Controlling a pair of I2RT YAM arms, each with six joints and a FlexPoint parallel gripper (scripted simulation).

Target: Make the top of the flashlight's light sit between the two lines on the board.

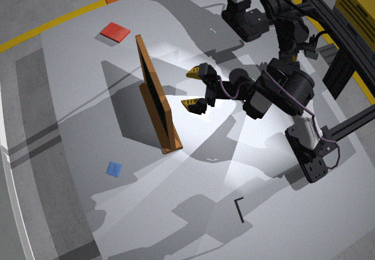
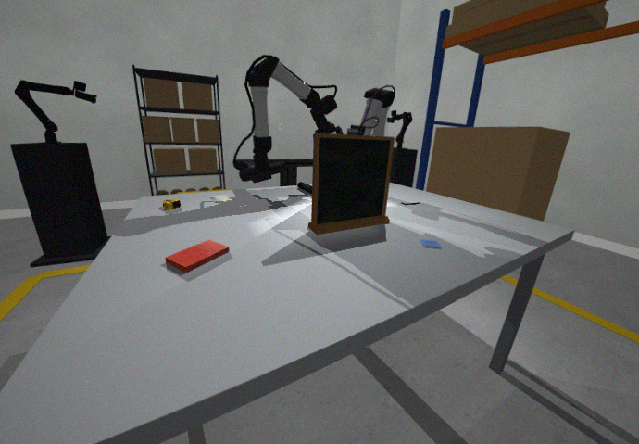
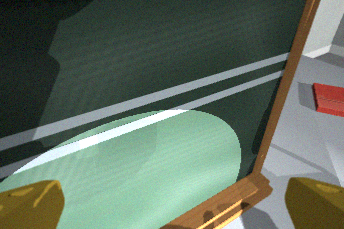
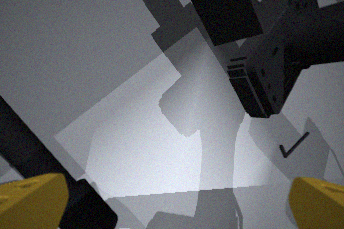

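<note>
Pale tabletop (image 1: 169,187) (image 2: 217,320) carries the upright chalkboard (image 1: 156,96) (image 2: 352,178) (image 3: 200,36) inside its edges. Left gripper (image 1: 183,88) (image 3: 175,201), facing it, and right gripper (image 4: 178,201) both have fingers spread wide, holding nothing.
</note>
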